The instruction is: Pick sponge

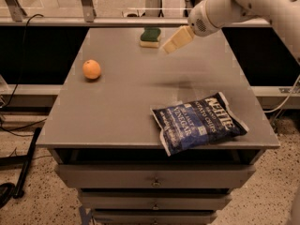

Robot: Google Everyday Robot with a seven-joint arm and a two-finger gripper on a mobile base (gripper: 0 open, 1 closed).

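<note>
The sponge [150, 36], a small block with a dark green top over pale yellow foam, lies flat at the far edge of the grey table [122, 111], near the middle. My gripper [176, 40], on the white arm coming in from the upper right, hangs above the table just to the right of the sponge and a little nearer to me. It does not touch the sponge and holds nothing.
An orange [92, 69] sits on the left part of the table. A blue chip bag [197, 123] lies at the front right. Drawers are below the table front. A metal rail and glass panel run behind the far edge.
</note>
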